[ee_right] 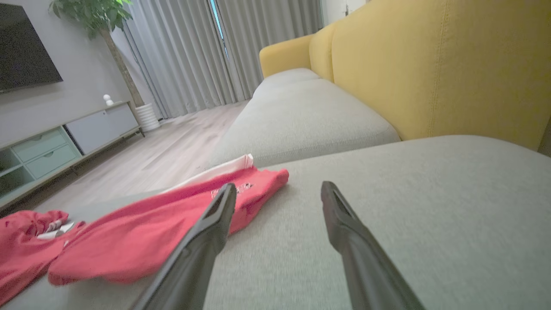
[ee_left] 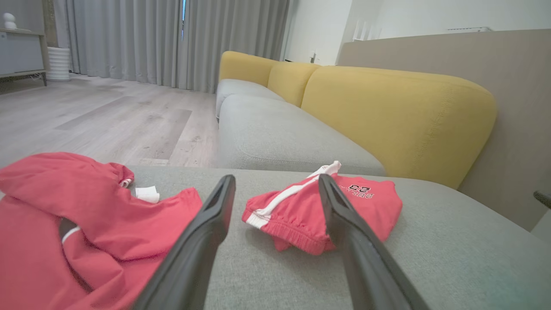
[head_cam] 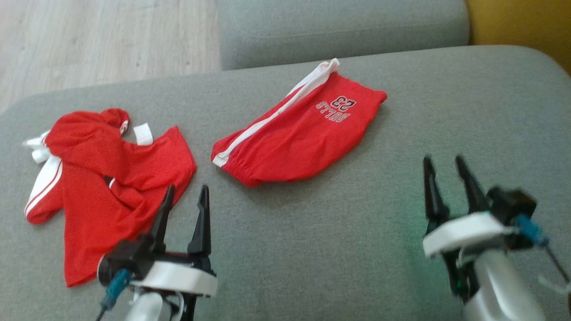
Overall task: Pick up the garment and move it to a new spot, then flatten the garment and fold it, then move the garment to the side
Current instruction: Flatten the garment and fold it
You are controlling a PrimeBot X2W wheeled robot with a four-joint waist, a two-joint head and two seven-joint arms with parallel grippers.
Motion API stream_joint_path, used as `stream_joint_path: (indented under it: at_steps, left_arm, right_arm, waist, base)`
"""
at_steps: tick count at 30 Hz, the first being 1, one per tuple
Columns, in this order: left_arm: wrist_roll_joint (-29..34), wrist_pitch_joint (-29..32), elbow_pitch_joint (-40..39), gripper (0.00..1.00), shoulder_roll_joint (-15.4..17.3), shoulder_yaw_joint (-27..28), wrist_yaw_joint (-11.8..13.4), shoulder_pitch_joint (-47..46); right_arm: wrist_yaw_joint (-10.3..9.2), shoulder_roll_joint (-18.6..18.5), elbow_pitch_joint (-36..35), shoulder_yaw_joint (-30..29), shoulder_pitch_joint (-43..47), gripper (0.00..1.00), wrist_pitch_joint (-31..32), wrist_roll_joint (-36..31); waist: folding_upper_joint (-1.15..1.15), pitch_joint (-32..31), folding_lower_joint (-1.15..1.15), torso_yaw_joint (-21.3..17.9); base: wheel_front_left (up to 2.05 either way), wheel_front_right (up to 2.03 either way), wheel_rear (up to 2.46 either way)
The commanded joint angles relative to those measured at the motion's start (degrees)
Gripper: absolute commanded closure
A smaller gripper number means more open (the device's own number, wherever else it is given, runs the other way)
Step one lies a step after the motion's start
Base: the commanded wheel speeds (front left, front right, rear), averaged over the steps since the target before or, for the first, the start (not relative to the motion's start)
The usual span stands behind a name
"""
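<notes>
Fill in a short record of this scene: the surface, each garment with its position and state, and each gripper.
Surface: grey sofa seat, yellow backrest behind
Red shorts: middle of the seat, apparently folded, white side stripe, number 23
Red top: robot's left, crumpled
Left gripper: open, empty, near the top's edge
Right gripper: open, empty, over bare seat

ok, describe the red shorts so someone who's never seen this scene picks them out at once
On the wide grey sofa seat cushion, two red garments lie apart. The shorts are the one near the cushion's middle, to the robot's right of the crumpled red top. Only they carry a "BULLS 23" print, and they lie folded compact rather than sprawled.
</notes>
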Motion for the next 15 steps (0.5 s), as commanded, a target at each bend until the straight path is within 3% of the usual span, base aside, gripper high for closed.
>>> stream_joint_path:
  at_steps: [1,7,15]
  left_arm:
    - [0.83,-0.30,-1.79,0.00,-0.20,3.02,-0.37,-1.22]
    - [3.47,-0.30,-1.76,0.00,-2.78,6.46,-2.74,1.23]
    - [5.79,-0.30,-1.69,0.00,-4.27,7.54,-4.95,-1.42]
  right_arm:
    - [0.37,0.55,-2.31,0.90,-0.35,0.00,-0.62,-1.00]
    - [0.37,1.37,-3.73,-0.33,3.27,0.00,-0.62,-2.17]
    - [0.37,1.45,-4.05,-1.76,-1.00,0.00,2.02,-1.53]
  waist:
    - [-0.01,-0.59,0.01,-0.35]
    - [-0.01,-0.83,0.01,-0.27]
    - [-0.01,3.01,0.01,2.39]
  base:
    - [0.00,0.00,0.00]
    - [0.00,0.00,0.00]
    - [0.00,0.00,0.00]
